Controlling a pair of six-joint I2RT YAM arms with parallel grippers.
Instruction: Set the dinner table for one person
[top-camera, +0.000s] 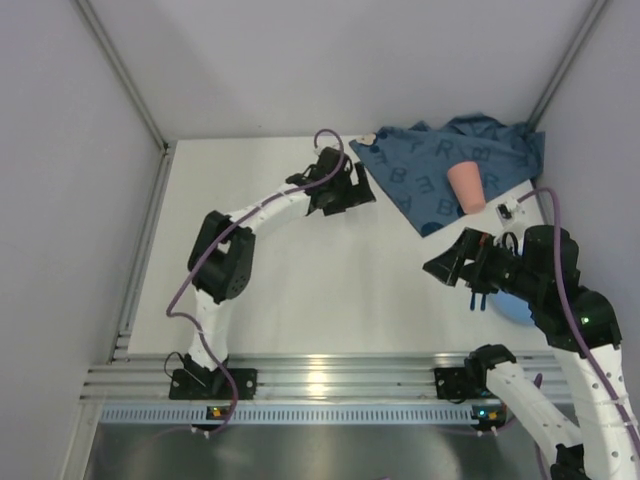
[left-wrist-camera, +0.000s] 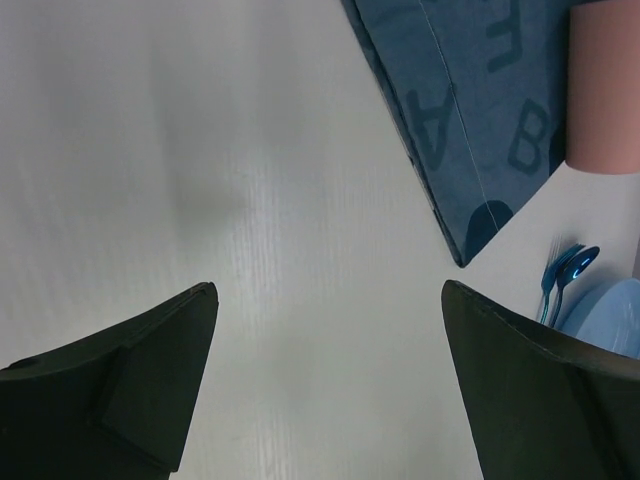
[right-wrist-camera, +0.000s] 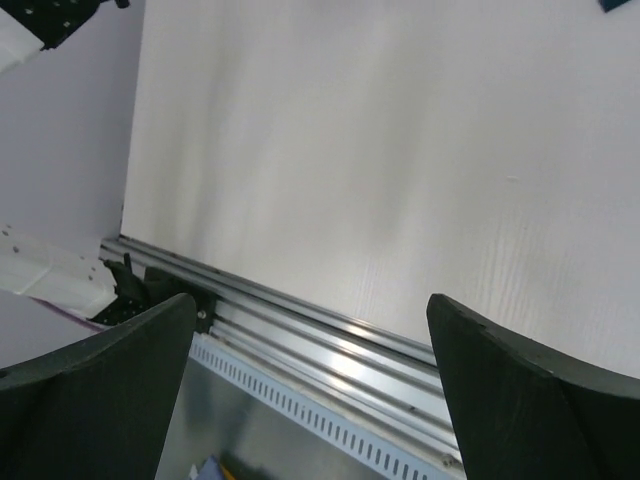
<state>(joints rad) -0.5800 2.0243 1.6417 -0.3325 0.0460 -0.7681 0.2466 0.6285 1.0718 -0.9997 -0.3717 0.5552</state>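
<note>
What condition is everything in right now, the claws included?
Left gripper: open, empty.
Right gripper: open, empty.
Blue lettered placemat: rumpled, not spread out.
Pink cup: on the placemat, seemingly on its side.
Blue plate: flat on the dinner table.
Blue cutlery: lying beside the plate.

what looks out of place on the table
The placemat lies rumpled and askew in the far right corner instead of flat, with the cup resting on top of it.
</note>
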